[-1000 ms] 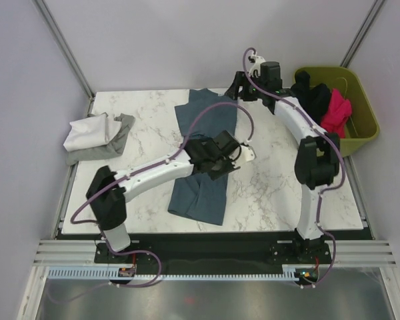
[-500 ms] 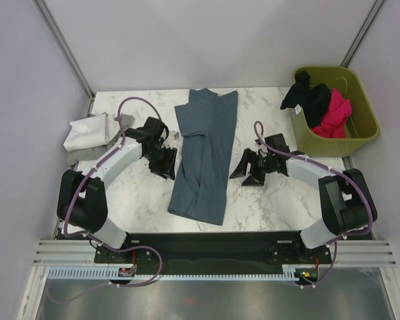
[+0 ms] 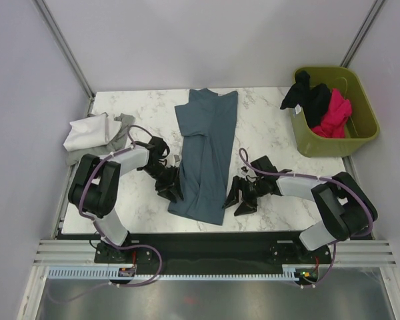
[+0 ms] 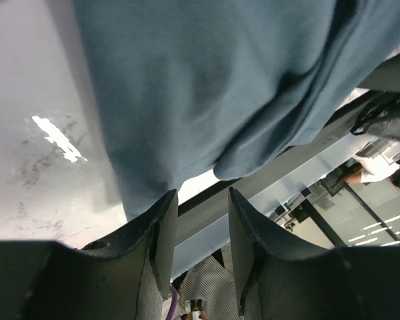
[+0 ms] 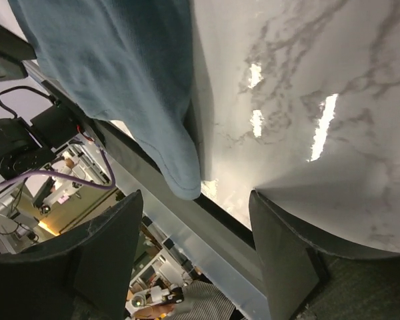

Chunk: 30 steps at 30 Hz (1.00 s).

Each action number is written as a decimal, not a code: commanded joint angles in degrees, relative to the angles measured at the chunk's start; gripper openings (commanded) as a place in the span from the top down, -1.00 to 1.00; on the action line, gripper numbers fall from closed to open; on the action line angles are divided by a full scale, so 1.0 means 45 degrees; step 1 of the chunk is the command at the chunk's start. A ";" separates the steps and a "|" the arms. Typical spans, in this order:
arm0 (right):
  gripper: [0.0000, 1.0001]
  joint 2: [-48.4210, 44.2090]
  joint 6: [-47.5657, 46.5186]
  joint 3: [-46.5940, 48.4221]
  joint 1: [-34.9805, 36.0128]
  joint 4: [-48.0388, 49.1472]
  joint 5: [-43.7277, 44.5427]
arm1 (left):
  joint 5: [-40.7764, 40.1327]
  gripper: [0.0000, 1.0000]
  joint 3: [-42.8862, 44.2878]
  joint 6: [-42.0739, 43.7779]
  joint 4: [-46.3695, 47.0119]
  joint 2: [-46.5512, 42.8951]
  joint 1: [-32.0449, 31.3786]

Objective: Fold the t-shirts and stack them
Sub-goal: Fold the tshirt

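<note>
Slate blue-grey t-shirt [image 3: 203, 153], folded to a long strip on bench [image 3: 273, 133].
Left claw [image 3: 174, 190] parted narrowly, right claw [image 3: 239, 200] spread wide; both empty, flanking near hem.

Olive bin [image 3: 328, 145] apparently stands on marble table's [image 3: 273, 120] right edge.

Blue-grey shirt [image 4: 213, 87] lying on the marble table [image 4: 33, 140], left pincer [image 4: 199, 230] open right at its hem.

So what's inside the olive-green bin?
The olive-green bin holds a black t-shirt, spilling over its rim, and a magenta-pink t-shirt beside it. Anything beneath them is covered, so more cannot be ruled out.
</note>
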 commanded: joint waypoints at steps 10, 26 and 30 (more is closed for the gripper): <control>-0.43 -0.0125 0.1114 -0.0388 0.1035 0.1954 -0.0052 | -0.0546 0.14 0.0381 -0.0457 -0.0692 -0.0551 0.1195; -0.36 0.1320 0.1407 0.0042 0.2129 0.2578 0.0359 | -0.1348 0.12 -0.0264 -0.0476 -0.0088 0.0639 0.1234; -0.29 0.1437 0.1407 0.0159 0.2265 0.2735 0.0360 | -0.1309 0.12 -0.0146 -0.0477 -0.0067 0.1050 0.1234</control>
